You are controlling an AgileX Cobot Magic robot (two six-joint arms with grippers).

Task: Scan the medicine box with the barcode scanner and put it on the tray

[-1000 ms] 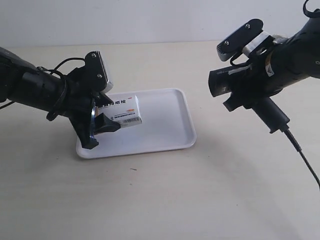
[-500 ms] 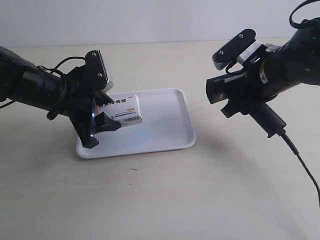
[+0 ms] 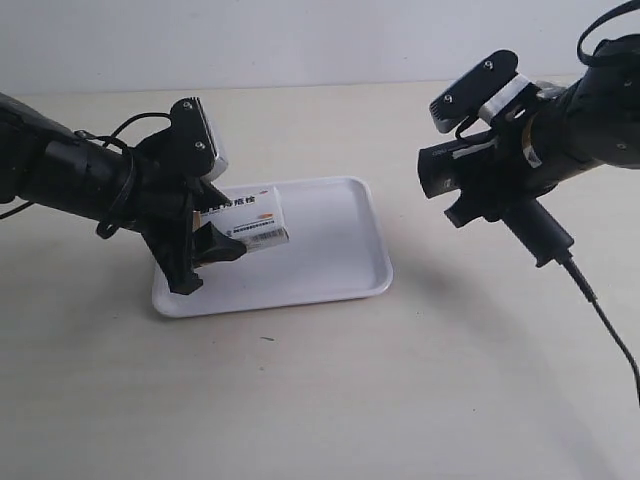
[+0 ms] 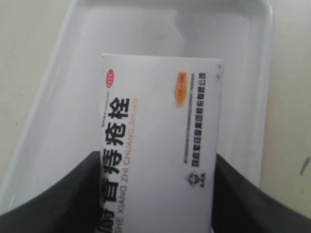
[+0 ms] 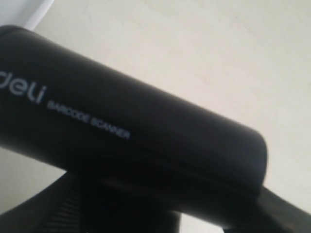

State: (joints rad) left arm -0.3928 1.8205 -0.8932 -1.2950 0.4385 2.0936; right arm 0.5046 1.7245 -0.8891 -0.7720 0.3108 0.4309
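Observation:
The medicine box [image 3: 250, 218], a white carton with black lettering and a barcode on its side, hangs low over the tray [image 3: 330, 250]. My left gripper [image 3: 207, 228] is shut on it. In the left wrist view the box [image 4: 160, 141] sits between both black fingers [image 4: 58, 199], with the tray [image 4: 63, 97] beneath. The barcode scanner [image 3: 490, 185] is held up off the table at the exterior view's right, head towards the tray. My right gripper [image 3: 505, 160] is shut on it. The right wrist view is filled by the scanner's black body [image 5: 121, 145].
The scanner's dark cable [image 3: 605, 320] trails down to the exterior view's right edge. The beige table [image 3: 330, 400] lies around the tray. A white corner of the tray [image 5: 34, 12] shows in the right wrist view.
The left gripper has hardly moved and still holds the box over the tray. The right arm with the scanner shifted towards the tray, then back a little and turned.

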